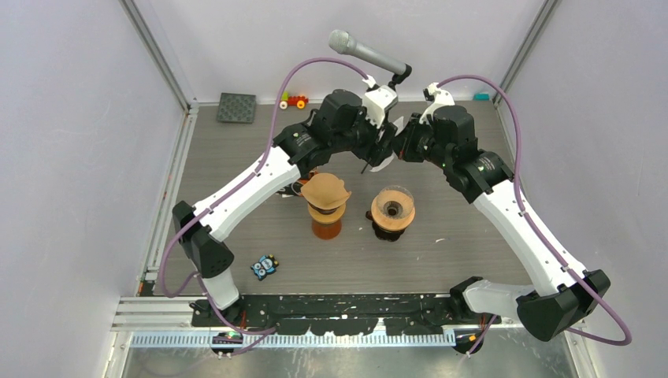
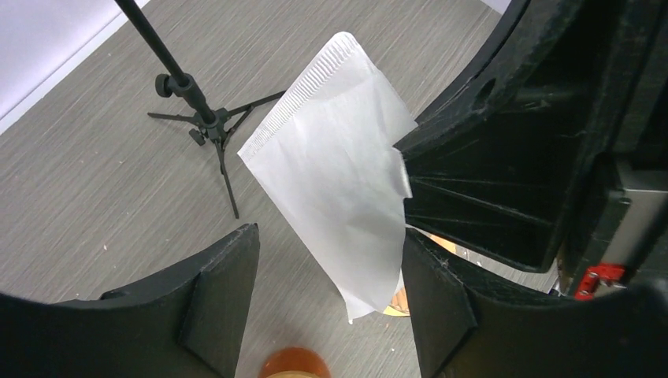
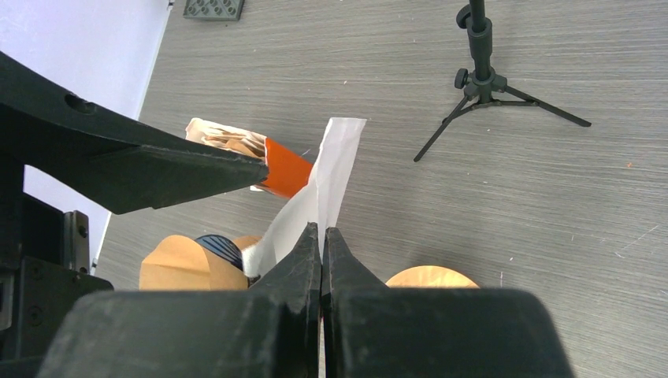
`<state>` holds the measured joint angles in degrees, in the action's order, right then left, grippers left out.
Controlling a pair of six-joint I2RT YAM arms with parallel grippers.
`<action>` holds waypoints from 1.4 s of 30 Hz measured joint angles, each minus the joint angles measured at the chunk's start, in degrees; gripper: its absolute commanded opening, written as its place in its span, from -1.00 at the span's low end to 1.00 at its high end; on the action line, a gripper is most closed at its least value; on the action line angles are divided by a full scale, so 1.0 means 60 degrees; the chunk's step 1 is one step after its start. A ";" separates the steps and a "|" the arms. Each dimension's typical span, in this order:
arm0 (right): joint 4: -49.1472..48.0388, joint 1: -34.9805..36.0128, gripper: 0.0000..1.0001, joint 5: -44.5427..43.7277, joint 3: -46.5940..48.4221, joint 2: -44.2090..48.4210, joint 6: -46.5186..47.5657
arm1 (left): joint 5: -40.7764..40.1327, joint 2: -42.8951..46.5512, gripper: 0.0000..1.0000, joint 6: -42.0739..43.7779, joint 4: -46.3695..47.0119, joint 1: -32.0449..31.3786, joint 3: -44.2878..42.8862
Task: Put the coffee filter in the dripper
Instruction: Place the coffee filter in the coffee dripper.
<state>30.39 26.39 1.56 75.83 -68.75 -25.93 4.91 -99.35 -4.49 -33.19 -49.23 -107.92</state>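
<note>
1 coffee filter (image 2: 339, 181) pinched in right end effector (image 3: 321, 234).

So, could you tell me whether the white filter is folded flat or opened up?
Folded flat: the filter hangs as one flat sheet, pinched by the right pincer.

Filter (image 2: 339, 181): white matt paper; table (image 2: 79, 197) prob. woodgrain.

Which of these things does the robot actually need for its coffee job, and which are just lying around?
Belongs to the job:
white coffee filter, pinched by the right end effector
dripper
left end effector, open near the filter

Just lying about:
microphone
toy car
grey studded plate
owl toy
</note>
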 measured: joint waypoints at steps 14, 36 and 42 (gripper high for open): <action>-0.0004 -0.0044 -0.99 0.0000 -0.0036 0.0000 0.0015 | -0.0495 -0.0120 0.29 0.0324 -0.0164 0.0000 -0.0138; 0.0004 -0.0044 -0.99 0.0178 -0.0109 -0.0029 0.0109 | -0.1217 -0.0120 0.39 0.1162 -0.0204 -0.0007 -0.0423; 0.0011 -0.0044 -0.99 0.0270 -0.0109 -0.0066 0.0127 | -0.1249 -0.0120 0.35 0.1410 -0.0193 -0.0007 -0.0510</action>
<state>30.46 26.13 3.18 75.18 -69.14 -25.17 -2.59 -100.07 3.97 -34.35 -49.28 -110.98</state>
